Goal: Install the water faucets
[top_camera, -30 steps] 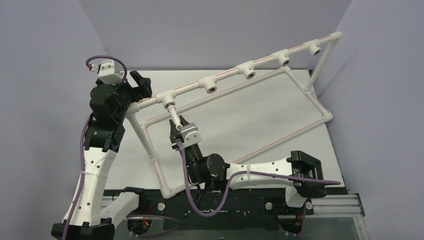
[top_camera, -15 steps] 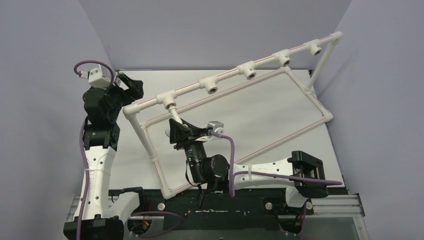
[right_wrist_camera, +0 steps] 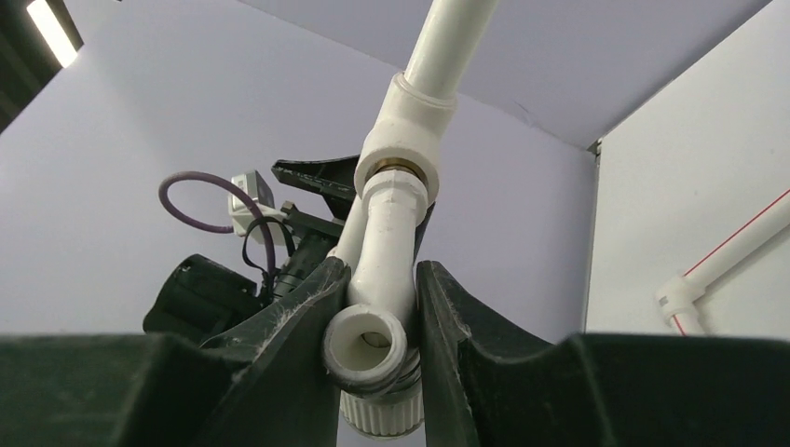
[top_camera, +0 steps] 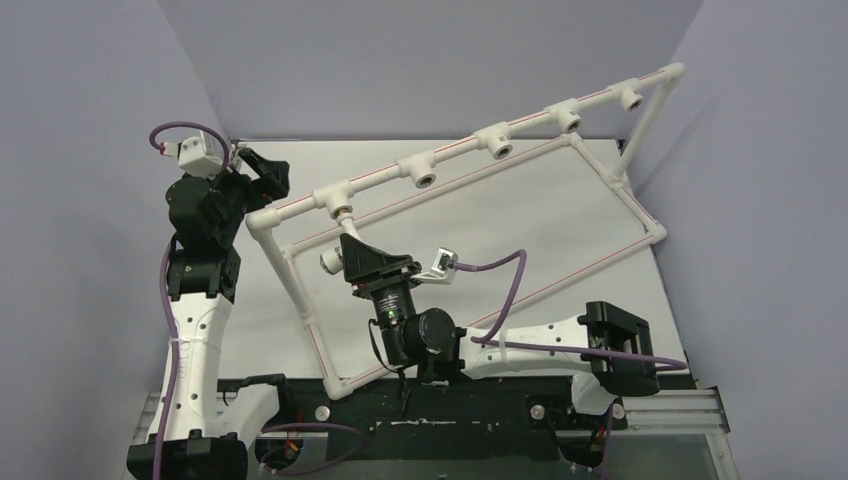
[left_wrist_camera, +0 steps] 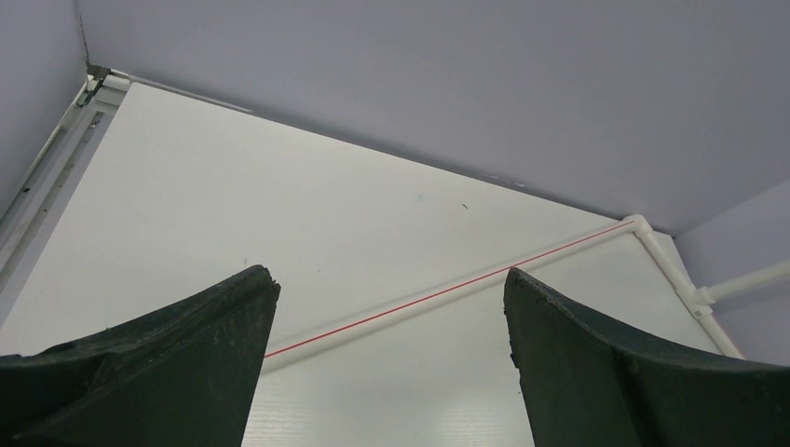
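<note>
Two arms work over a white tabletop [top_camera: 480, 230] that carries a white pipe frame [top_camera: 455, 152]. At about 9 o'clock from the tabletop's middle we see the right end effector [top_camera: 347, 250], its fingers [right_wrist_camera: 303, 312] narrowed onto the white plastic faucet [top_camera: 329, 262] and pressing it from both sides.

In the right wrist view the faucet rises toward 12 o'clock. Its brass end meets the mouth of the leftmost tee socket [top_camera: 335, 198] on the frame's raised rail, and a round open end of the faucet faces the camera between the fingers. We cannot tell how far the thread is seated.

The left end effector [top_camera: 268, 165] is at about 10 o'clock, beside the left end of that rail. Its fingers [left_wrist_camera: 214, 345] stand wide apart with nothing between them. Through the gap we see bare tabletop and a far frame pipe with a red stripe.

The remaining tee sockets run along the rail toward 2 o'clock.
</note>
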You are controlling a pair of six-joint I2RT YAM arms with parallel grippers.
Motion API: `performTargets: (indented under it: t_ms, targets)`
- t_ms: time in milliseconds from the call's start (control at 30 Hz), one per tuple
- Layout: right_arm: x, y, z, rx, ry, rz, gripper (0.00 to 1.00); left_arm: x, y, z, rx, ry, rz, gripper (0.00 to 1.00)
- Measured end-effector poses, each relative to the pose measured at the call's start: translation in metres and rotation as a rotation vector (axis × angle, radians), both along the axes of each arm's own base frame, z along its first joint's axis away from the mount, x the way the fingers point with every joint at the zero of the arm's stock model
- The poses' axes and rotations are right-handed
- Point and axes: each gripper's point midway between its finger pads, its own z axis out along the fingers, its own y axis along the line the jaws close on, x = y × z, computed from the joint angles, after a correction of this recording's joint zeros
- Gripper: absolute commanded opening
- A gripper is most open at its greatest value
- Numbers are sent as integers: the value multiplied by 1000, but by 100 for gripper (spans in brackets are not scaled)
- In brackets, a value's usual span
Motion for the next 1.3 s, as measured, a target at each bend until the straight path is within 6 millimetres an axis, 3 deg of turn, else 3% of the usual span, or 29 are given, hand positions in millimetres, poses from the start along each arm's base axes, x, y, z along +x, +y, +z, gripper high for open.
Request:
performTargets:
  t_ms: [133,200,400,567,800,1000,1300]
  targets:
    - [1,1,1,73,28,17,1,0,-1,1,0,-3,-2,89]
    - [1,2,1,86,34,23,21,-1,-1,1,1,-4,-4,89]
    - [-2,0,3,114,39,49,58,-2,-3,2,1,-7,-8,89]
    - [-6,-9,2,85,32,72,76,-2,-3,2,1,-7,-8,89]
    - [-10,-31,1,-10,17,83,85,-2,-3,2,1,-7,-8,89]
    - [-16,-50,14,-172,-35,101,86,-2,-3,1,0,-4,-13,89]
    - [-21,-65,44,-575,-246,122,85,5,-3,-10,-15,29,-34,89]
